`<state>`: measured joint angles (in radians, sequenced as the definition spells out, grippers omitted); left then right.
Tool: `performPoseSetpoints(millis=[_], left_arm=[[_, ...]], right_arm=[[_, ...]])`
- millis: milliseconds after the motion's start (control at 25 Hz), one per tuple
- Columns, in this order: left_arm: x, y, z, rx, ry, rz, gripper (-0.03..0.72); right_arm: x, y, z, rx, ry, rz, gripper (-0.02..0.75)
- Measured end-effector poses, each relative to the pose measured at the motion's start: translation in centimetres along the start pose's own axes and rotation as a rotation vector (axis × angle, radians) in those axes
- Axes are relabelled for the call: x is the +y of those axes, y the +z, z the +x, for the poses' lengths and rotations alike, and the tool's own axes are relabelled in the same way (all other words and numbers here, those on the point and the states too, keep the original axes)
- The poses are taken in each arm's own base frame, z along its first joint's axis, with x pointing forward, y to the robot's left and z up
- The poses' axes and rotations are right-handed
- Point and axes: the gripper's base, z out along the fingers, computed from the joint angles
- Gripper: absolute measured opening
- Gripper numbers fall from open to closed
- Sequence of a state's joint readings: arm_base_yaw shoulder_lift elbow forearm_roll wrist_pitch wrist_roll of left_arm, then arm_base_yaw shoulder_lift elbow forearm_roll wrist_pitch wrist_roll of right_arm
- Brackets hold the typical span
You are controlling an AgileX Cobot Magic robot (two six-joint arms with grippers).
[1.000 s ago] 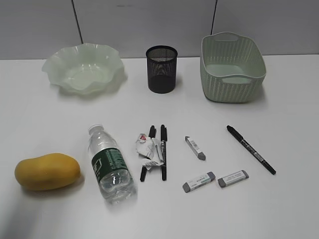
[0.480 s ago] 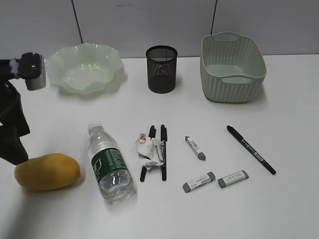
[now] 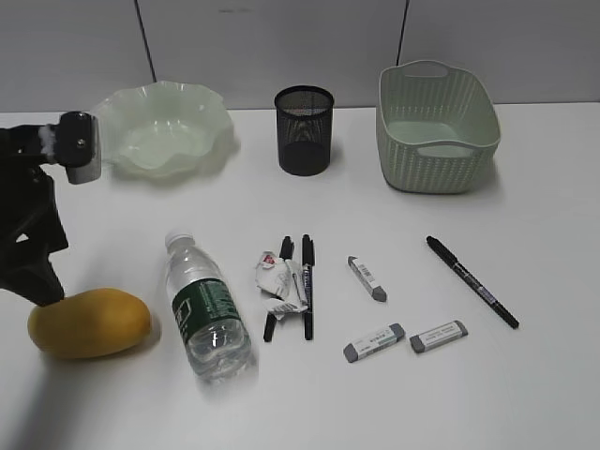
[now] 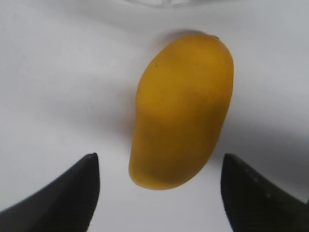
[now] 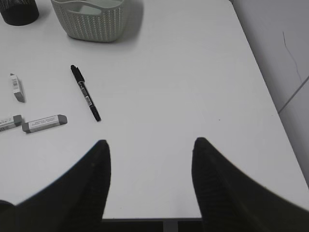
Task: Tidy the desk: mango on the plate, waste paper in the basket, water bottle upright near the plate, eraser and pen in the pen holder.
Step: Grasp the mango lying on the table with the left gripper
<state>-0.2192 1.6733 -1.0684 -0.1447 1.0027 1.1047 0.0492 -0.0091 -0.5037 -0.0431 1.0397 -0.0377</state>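
Taking the mango [image 3: 89,323] as the landmark, it is lying on its side at the left of the white desk [image 3: 525,394], long axis running left to right, with the left gripper [image 4: 159,193] hanging just above its left end, jaws spread wider than the fruit and gripping nothing (in the left wrist view the mango is lying lengthwise between the two dark tips). Right of the mango the water bottle [image 3: 207,307] is lying flat, cap pointing away toward the plate [image 3: 161,126], which is sitting behind the mango against a grey panelled wall. Farther right the right gripper [image 5: 149,159] is hovering over bare desk, jaws apart and empty.
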Motion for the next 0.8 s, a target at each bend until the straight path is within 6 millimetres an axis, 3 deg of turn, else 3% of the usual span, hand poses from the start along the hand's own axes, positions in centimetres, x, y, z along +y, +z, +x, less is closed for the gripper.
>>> performPoseSetpoints(millis=[480,800], left_arm=[[-0.7,3.3,2.0,0.098,0.118,-0.042,0.593],[-0.3,3.7,1.7,0.055,0.146,-0.096,0.593]], right_arm=[[0.0,0.0,0.0,0.000,0.000,0.001,0.435],[0.0,0.0,0.0,0.000,0.000,0.001,0.435]])
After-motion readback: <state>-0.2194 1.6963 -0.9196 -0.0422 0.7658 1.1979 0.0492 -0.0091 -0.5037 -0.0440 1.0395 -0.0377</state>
